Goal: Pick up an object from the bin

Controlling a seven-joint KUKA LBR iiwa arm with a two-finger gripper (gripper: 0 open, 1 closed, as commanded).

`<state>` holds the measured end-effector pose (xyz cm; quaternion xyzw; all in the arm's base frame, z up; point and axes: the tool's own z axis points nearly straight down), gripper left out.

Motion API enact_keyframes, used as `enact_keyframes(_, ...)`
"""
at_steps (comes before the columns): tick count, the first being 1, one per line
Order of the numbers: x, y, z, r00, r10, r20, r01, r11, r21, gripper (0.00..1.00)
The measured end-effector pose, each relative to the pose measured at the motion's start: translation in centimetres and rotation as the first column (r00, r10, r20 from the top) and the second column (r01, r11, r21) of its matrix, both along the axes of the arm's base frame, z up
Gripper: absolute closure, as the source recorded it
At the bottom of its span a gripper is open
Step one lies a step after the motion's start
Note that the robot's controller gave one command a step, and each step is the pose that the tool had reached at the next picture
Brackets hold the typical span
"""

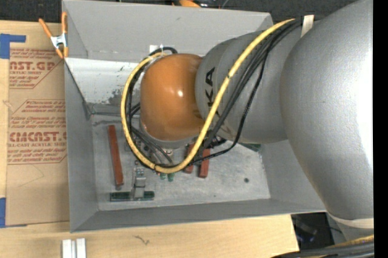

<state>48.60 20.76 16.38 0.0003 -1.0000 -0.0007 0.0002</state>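
Grey bin seen from above, with the arm reaching in from the right and covering much of the floor. Its orange cover sits over the middle of the bin, looped by yellow and black cables. The gripper hangs under that cover, toward the bin's front left. Little of it is clear beneath the cover and cables, so I cannot tell whether it is released or clenched, or whether it grasps anything.

A dark flat piece lies on the floor near the front wall, just beside the gripper's lower end and slightly to its front left. I cannot tell if the two touch. A brown stick lies lengthwise on the left of the floor, near the gripper but apart from it. Small red bits lie to the gripper's right, partly under the arm's cables.
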Motion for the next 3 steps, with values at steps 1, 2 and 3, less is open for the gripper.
enact_keyframes(1, -0.7, 1.4, -7.7, 0.974, 0.229, 0.003, -0.229, 0.974, -0.001, 0.0)
enact_keyframes(2, 0.2, -1.6, -9.2, 0.949, 0.315, 0.012, -0.315, 0.949, -0.001, 0.0)
enact_keyframes(3, -0.2, -0.7, -9.2, 0.972, 0.233, 0.011, -0.233, 0.972, -0.001, 0.0)
